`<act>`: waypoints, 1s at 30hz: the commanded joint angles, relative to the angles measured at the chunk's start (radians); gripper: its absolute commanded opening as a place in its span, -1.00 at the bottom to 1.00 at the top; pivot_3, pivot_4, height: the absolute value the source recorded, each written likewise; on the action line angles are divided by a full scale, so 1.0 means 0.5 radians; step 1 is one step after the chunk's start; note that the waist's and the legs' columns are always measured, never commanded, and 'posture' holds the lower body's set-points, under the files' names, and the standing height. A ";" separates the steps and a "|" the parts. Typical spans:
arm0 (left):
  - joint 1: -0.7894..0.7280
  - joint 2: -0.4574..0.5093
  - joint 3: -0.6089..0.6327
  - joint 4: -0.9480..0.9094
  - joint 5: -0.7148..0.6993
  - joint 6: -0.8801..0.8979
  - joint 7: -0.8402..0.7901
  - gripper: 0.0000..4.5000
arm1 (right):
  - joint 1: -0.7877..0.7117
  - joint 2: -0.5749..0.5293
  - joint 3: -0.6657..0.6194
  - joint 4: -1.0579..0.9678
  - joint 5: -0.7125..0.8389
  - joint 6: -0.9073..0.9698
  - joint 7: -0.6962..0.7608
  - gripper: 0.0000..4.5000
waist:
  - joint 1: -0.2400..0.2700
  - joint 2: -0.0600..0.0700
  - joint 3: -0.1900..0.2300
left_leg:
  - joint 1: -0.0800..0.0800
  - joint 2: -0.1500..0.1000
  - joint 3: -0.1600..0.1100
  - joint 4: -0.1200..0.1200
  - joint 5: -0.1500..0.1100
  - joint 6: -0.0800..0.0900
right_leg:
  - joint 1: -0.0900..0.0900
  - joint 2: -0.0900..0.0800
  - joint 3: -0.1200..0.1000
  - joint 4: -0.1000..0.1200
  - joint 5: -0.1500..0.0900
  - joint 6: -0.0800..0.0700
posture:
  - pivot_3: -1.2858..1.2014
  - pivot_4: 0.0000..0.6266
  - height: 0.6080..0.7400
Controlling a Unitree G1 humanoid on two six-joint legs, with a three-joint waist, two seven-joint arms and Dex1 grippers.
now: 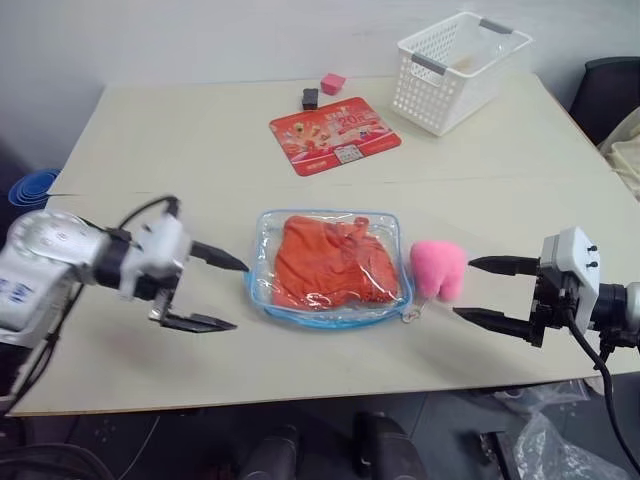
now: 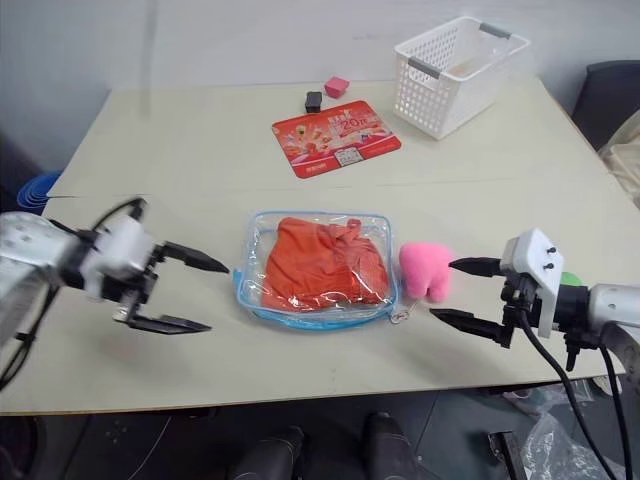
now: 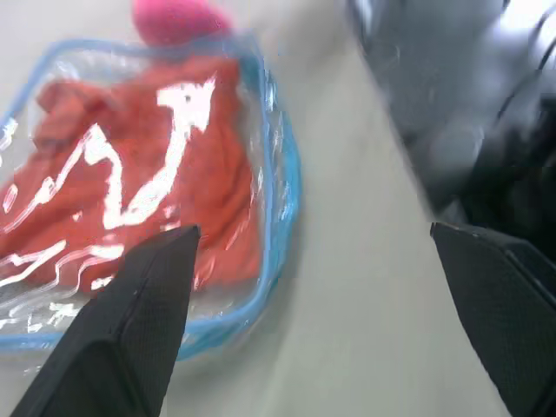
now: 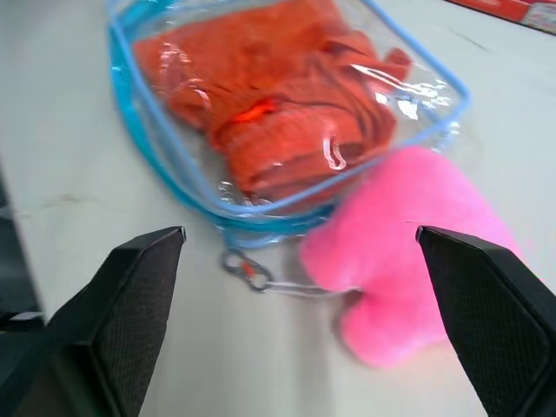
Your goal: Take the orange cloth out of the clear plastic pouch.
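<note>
The clear plastic pouch [image 1: 328, 268] with light blue piping lies flat in the middle of the table, near the front edge. Inside it sits the crumpled orange cloth [image 1: 330, 262], also seen through the plastic as the orange cloth [image 4: 278, 78]. My left gripper [image 1: 232, 293] hovers open just left of the pouch, its fingers pointing at it and holding nothing. My right gripper [image 1: 474, 289] stands open on the far side, just right of a pink plush toy [image 1: 439, 269] that rests against the pouch's right edge. A small metal clasp [image 4: 248, 268] links toy and pouch.
A red printed card [image 1: 334, 134] lies behind the pouch. A white lattice basket [image 1: 457, 70] stands at the back right. A small black block [image 1: 310, 98] and a pink block [image 1: 332, 82] sit near the back edge. Bare tabletop [image 1: 160, 150] spreads to the left.
</note>
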 commanded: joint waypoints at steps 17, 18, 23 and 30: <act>-0.014 -0.316 0.230 -0.473 -0.172 0.516 0.397 1.00 | -0.461 0.510 0.217 0.678 -0.147 -0.042 -0.309 0.28 | -0.029 0.001 0.000 | 0.001 0.000 0.004 -0.001 0.001 -0.002 | -0.003 0.001 0.002 0.003 0.000 -0.001 | 0.03 -0.52 1.00; -0.002 -0.319 0.233 -0.479 -0.157 0.511 0.391 1.00 | -0.459 0.515 0.232 0.675 -0.145 -0.040 -0.288 0.13 | -0.028 0.001 0.000 | 0.001 0.000 0.004 -0.001 0.001 -0.002 | -0.003 0.001 0.002 0.002 0.000 -0.001 | 0.03 -0.52 1.00; 0.004 -0.343 0.247 -0.488 -0.113 0.501 0.381 1.00 | -0.452 0.527 0.279 0.665 -0.154 -0.036 -0.237 -0.64 | -0.026 0.001 0.000 | 0.001 0.001 0.004 0.000 0.001 -0.002 | -0.003 0.001 0.002 0.002 0.000 -0.002 | 0.03 -0.52 1.00; -0.006 -0.376 0.255 -0.456 -0.062 0.490 0.389 1.00 | -0.404 0.472 0.200 0.642 -0.124 -0.032 -0.214 -0.99 | -0.023 0.001 0.000 | 0.001 0.001 0.004 0.000 0.001 -0.002 | -0.003 0.001 0.002 0.002 0.000 -0.002 | 0.03 -0.52 1.00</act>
